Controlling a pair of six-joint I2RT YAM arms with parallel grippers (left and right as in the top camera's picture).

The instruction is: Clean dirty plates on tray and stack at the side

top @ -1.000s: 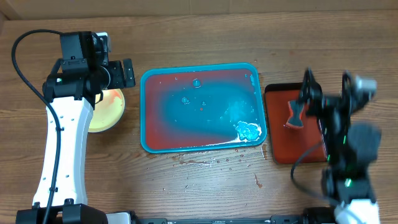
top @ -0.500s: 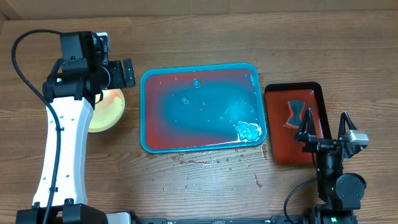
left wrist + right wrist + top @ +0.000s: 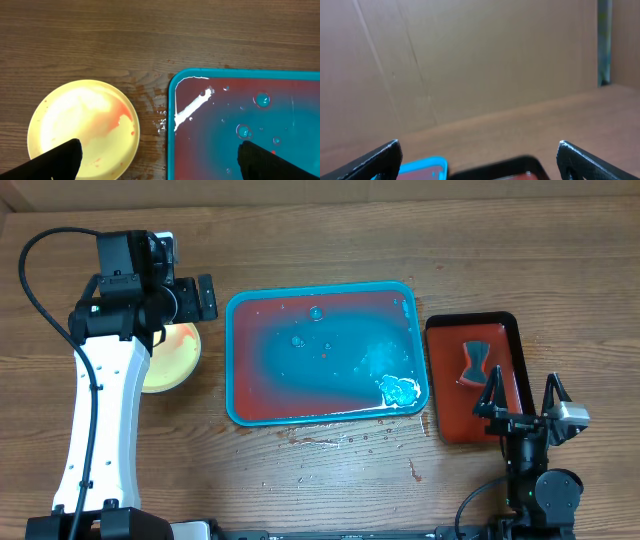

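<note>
Both are gaping empty: left pincer (image 3: 160, 150) hanging near the yellow plate (image 3: 82, 130) at the tray's (image 3: 229, 360) 9 o'clock, right pincer (image 3: 522, 392) at 4. Plate is probably handling light, stiff and sauce-slick, so pinching its rim looks best.

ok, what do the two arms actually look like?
Left arm: long white link, black joint housings, a black cable looping off it. Right arm: mostly black, small grey block near the wrist. Fingers on both are black and tapered.

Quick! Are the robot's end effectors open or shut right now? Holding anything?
Left end effector: open, holding nothing.
Right end effector: open, holding nothing.
</note>
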